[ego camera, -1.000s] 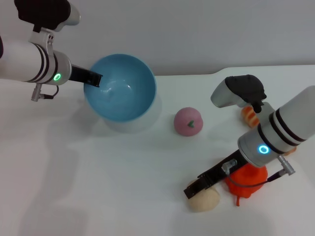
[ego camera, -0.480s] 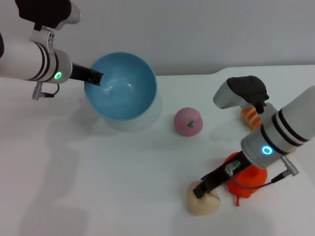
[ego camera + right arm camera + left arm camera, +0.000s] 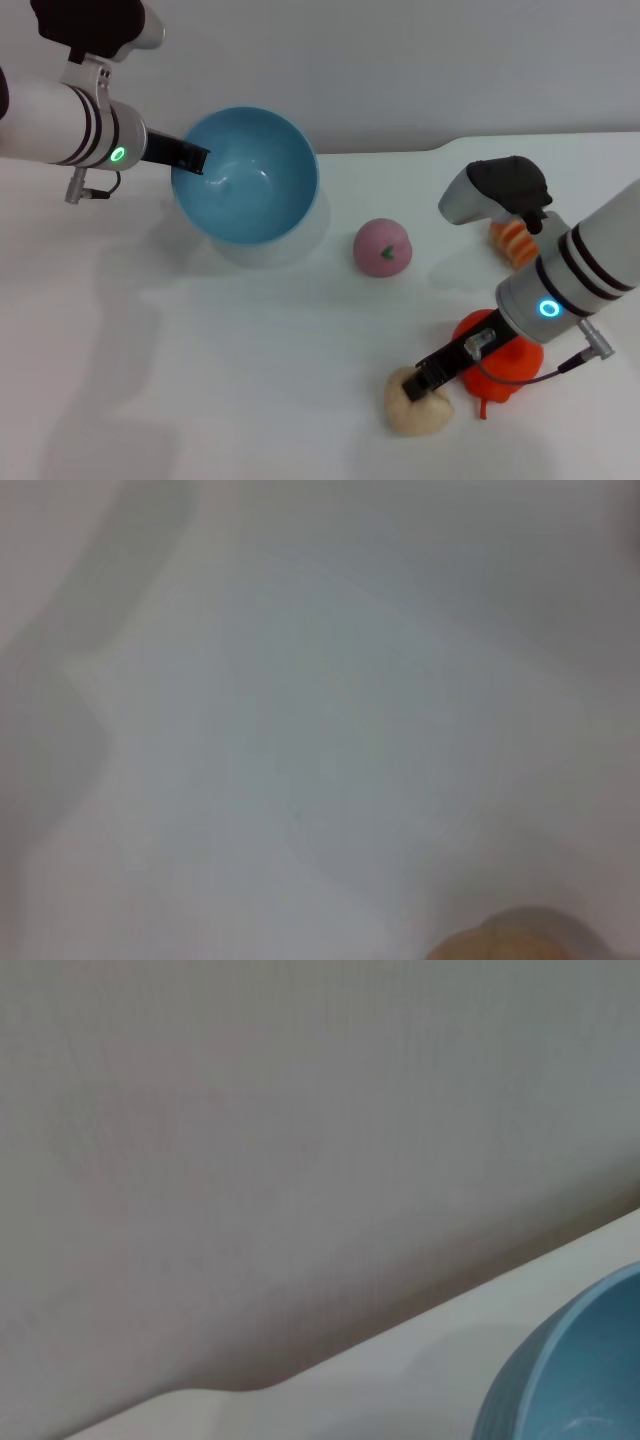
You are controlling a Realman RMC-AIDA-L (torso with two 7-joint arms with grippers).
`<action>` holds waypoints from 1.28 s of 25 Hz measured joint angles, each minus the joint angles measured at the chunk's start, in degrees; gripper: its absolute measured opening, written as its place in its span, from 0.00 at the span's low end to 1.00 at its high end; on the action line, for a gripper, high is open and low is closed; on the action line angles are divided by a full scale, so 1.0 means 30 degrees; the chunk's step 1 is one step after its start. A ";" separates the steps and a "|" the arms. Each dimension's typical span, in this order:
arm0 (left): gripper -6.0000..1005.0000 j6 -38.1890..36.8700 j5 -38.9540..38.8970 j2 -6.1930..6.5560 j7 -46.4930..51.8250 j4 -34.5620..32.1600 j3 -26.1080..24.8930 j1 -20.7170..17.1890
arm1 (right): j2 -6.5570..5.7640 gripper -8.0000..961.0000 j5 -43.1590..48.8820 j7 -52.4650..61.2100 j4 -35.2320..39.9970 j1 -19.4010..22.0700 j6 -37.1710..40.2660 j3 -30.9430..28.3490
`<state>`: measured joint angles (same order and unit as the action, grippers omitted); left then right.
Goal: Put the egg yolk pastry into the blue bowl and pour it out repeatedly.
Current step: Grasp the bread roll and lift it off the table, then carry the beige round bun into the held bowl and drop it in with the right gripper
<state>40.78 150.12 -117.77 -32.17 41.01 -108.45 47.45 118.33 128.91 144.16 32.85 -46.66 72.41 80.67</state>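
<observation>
Head view, right gripper [image 3: 425,383] pressed onto the small pale beige lumpy egg yolk pastry [image 3: 417,408] on the white table [image 3: 250,380], its fingers' spread unclear, pink dome [image 3: 382,246] beyond, left gripper [image 3: 192,160] clamped on the tilted, lifted round light-blue plastic bowl [image 3: 250,180] rim.

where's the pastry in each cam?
Head: pastry low on the table, right of centre, under the right hand.
Left wrist: not in it; only the bowl and the table edge show.
Right wrist: beige sliver at the bottom edge.
Shared landmark: white table.
</observation>
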 joint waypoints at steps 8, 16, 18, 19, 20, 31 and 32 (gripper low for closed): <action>0.01 0.0063 0.0000 -0.0017 0.0000 0.0000 0.0032 0.0006 | 0.0093 0.01 0.0019 -0.0045 0.4005 0.2116 0.0065 -0.0177; 0.01 0.0287 0.0000 -0.0010 -0.0005 0.0036 0.0058 0.0005 | 0.0066 0.02 -0.1032 -0.0507 0.6203 0.2755 0.0275 -0.0457; 0.01 0.0462 0.0001 -0.0007 -0.0044 0.0037 0.0057 0.0005 | 0.0065 0.02 -0.1146 -0.0565 0.6644 0.2757 0.0347 -0.0721; 0.01 0.0664 0.0001 -0.0007 -0.0069 0.0026 0.0058 0.0006 | 0.0058 0.02 -0.1188 -0.0577 0.6960 0.2755 0.0343 -0.0928; 0.01 0.0856 0.0002 -0.0005 -0.0082 0.0019 0.0058 0.0030 | 0.0059 0.02 -0.1231 -0.0605 0.7381 0.2756 0.0370 -0.1184; 0.01 0.2405 0.0000 -0.0006 -0.0069 0.0187 0.0059 0.0334 | 0.0018 0.03 -0.3951 -0.2709 0.8840 0.2182 0.0276 -0.2074; 0.01 0.2454 0.0000 -0.0006 -0.0072 0.0155 0.0059 0.0372 | 0.0018 0.04 -0.3976 -0.2750 0.8829 0.2085 0.0175 -0.2094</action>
<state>48.15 150.12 -117.79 -32.38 41.47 -108.28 48.56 118.39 116.99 135.91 59.33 -40.41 72.94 74.38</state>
